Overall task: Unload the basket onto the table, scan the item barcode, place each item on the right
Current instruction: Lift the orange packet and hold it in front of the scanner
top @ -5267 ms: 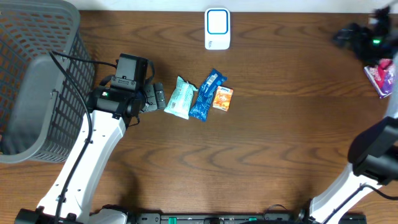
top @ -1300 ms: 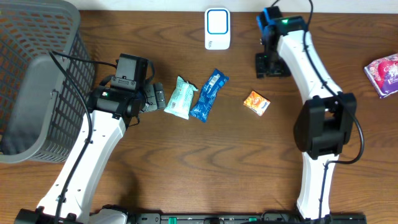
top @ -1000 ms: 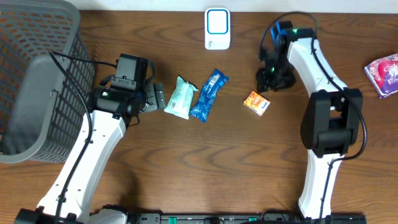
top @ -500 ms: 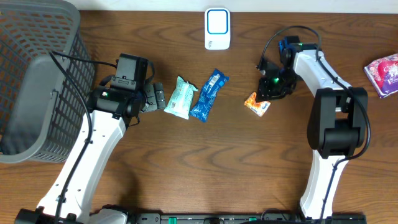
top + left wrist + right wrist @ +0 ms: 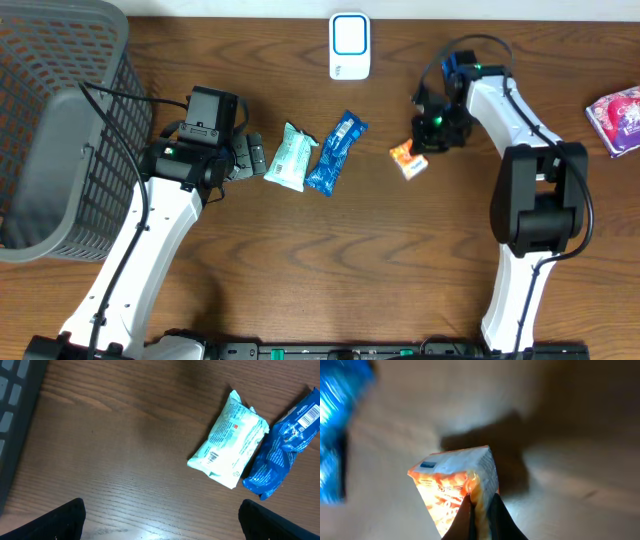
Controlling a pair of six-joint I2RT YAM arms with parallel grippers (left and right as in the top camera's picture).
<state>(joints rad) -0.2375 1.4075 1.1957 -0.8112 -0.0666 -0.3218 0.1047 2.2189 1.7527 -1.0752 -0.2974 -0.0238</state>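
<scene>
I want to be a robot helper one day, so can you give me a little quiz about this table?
1. True or false: the right gripper pinches the small orange snack packet.
2. Which lies nearest the open left gripper? A the mint-green plastic packet; B the crinkly blue wrapper; C the white scanner box.
3. Fill in: the big grey mesh ____ stands at the table's left end.
Key: 1 true; 2 A; 3 basket.

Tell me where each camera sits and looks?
Overhead: above the table, looking straight down; both arms show.
Left wrist: on the left arm, facing down at the mint pack and blue pack; open jaws at the bottom corners.
Right wrist: close on the orange packet, pinched by its jaws.
Shared: overhead sees all three packs too.
</scene>
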